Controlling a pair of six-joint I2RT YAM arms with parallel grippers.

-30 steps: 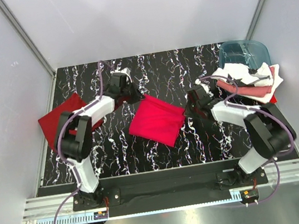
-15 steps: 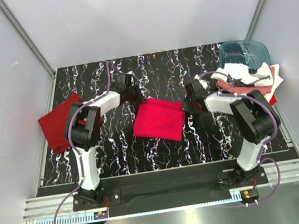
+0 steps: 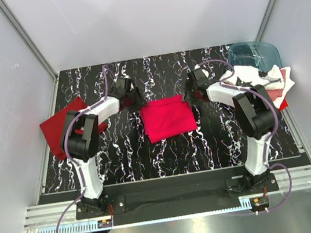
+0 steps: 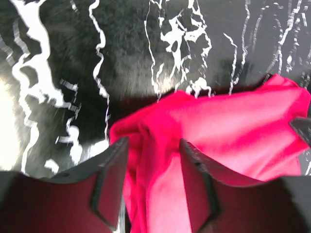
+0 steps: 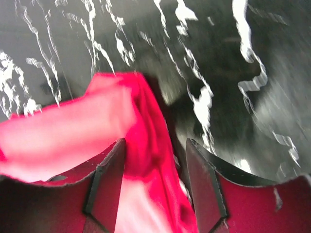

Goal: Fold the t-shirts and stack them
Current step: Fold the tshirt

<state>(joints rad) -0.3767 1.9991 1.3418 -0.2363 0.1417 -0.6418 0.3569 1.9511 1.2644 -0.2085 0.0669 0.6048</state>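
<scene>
Crimson t-shirt point(image 3: 167, 117) lies folded at the middle of the desk point(image 3: 218, 142), squared up from the skewed diamond of a second ago. Left hand point(image 4: 153, 143) and right hand point(image 5: 156, 141), pinched shut until now, stand apart at its far corners with cloth slack between the fingers. Fold judged complete; stacking onto the darker red shirt point(image 3: 58, 128) outstanding.

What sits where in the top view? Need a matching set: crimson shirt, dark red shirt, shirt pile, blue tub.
Things
1. crimson shirt
2. dark red shirt
3. shirt pile
4. blue tub

Places
A. far right corner of the table
B. left edge of the table
C. centre of the table
D. right side, beside the tub

Pairs: 1-C, 2-B, 3-D, 4-A
</scene>
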